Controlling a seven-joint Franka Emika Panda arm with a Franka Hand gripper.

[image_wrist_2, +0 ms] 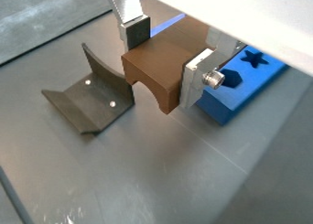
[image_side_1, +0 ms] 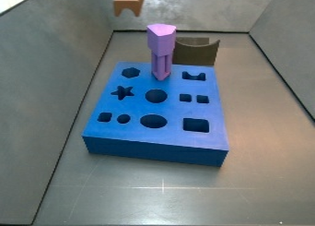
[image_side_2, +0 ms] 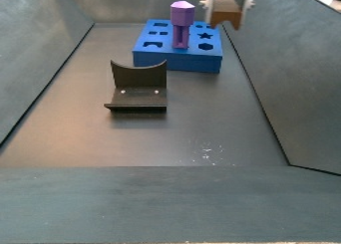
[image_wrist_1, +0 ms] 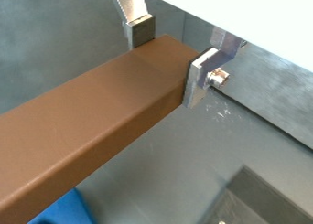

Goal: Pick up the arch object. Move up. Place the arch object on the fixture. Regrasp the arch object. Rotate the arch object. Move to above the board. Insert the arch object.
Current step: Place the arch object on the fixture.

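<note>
Grey metal walls enclose a dark, faintly scuffed floor (image_side_2: 200,128), a tray-like workspace that keeps every piece within the arm's reach. Largest on it is the board (image_side_1: 160,142), a thick blue slab lying flat so that its shaped cutouts face upward; a purple peg (image_side_1: 161,51) stands upright near its back edge, seemingly seated in one of them. Next in size is the fixture (image_side_2: 138,87), a dark bracket standing on the floor apart from the board in a side view, its scooped face turned up, presumably so a bar can be rested there and gripped anew. The arch object (image_wrist_2: 162,69), a reddish-brown bar, hangs high in the air near the top edge of both side views, well clear of board, peg and fixture; in a wrist view its end shows the arch notch, and it lies roughly level. The gripper (image_wrist_2: 167,56) has its two silver fingers (image_wrist_1: 202,77) pressed against opposite flat sides near one end of the bar, closed to the bar's width and carrying it. Held this high, the bar looks lifted for travel toward the fixture, where a fresh hold should allow rotation before insertion.
</note>
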